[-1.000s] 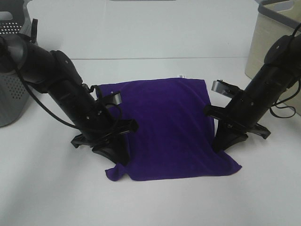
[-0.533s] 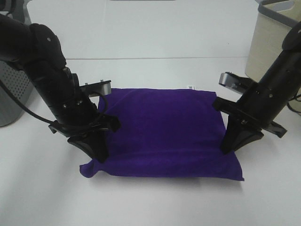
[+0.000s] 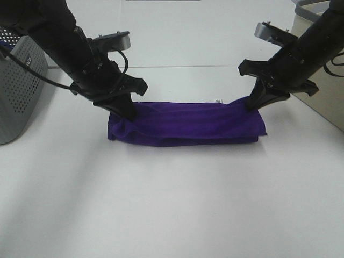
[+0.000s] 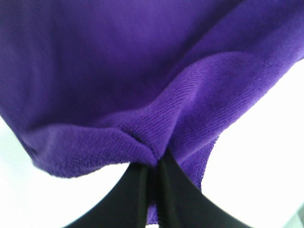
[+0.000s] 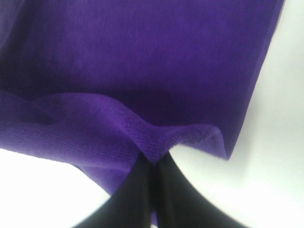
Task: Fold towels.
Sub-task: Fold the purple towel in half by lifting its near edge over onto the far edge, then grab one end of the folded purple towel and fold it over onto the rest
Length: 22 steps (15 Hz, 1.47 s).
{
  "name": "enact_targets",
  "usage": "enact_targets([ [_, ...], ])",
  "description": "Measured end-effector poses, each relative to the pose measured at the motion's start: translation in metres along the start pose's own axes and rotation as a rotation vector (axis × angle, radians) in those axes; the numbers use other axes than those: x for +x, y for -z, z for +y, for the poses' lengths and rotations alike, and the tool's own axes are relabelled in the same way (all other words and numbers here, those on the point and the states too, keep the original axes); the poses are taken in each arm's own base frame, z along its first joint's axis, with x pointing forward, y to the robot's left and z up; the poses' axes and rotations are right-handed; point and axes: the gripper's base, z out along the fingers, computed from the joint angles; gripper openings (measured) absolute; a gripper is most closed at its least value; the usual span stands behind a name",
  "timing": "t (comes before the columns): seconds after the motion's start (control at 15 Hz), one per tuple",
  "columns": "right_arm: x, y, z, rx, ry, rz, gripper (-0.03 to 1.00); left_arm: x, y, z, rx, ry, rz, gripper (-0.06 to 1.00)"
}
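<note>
The deep purple towel [image 3: 185, 123] lies folded over into a long band across the white table, with a small white tag [image 3: 218, 100] on its far edge. My left gripper [image 3: 129, 114] is shut on the towel's left end, and the left wrist view shows cloth [image 4: 142, 95] pinched between the black fingers [image 4: 176, 197]. My right gripper [image 3: 250, 106] is shut on the right end, and the right wrist view shows the edge [image 5: 142, 95] pinched between its fingers [image 5: 176, 202]. Both hold their corners well above the table, still short of the far edge.
A grey perforated basket [image 3: 16, 91] stands at the left edge. A beige bin [image 3: 322, 64] stands at the far right behind my right arm. The white table [image 3: 172, 204] stretches in front of the towel.
Both grippers have carried the near corners of the towel up and away toward the far edge. The flat spread towel is now doubled into a narrow band.
</note>
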Motion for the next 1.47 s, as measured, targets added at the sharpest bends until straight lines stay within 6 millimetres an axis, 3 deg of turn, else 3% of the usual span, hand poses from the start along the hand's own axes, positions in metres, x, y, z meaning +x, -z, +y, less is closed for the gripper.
enact_targets([
  [0.27,-0.044,-0.011,-0.007,0.025,0.024,-0.119,0.02,-0.047,-0.008,0.032,-0.029,0.000,-0.114,0.01],
  [0.4,-0.055,-0.022,-0.011,0.030,0.027,-0.128,0.02,-0.056,-0.017,0.037,-0.030,-0.007,-0.124,0.01],
  [0.53,-0.064,-0.043,-0.019,0.034,0.026,-0.114,0.02,-0.058,-0.035,0.044,-0.033,-0.001,-0.108,0.01],
  [0.73,-0.071,-0.052,-0.023,0.035,0.027,-0.116,0.02,-0.060,-0.042,0.049,-0.052,0.001,-0.129,0.03],
  [0.87,-0.069,-0.059,-0.026,0.036,0.022,-0.101,0.03,-0.060,-0.046,0.052,-0.063,0.000,-0.142,0.11],
  [1.0,-0.069,-0.062,-0.027,0.037,0.020,-0.094,0.17,-0.060,-0.048,0.054,-0.074,-0.005,-0.140,0.29],
  [1.07,-0.068,-0.062,-0.027,0.042,0.018,-0.093,0.34,-0.059,-0.048,0.055,-0.086,-0.004,-0.135,0.40],
  [1.13,-0.068,-0.062,-0.028,0.049,0.010,-0.089,0.44,-0.058,-0.048,0.057,-0.103,0.009,-0.124,0.54],
  [1.27,-0.065,-0.061,-0.028,0.049,0.017,-0.053,0.79,-0.055,-0.046,0.060,-0.147,0.018,-0.080,0.70],
  [1.47,-0.065,-0.041,-0.019,0.039,0.036,-0.047,0.86,-0.062,-0.023,0.054,-0.172,-0.010,-0.010,0.73],
])
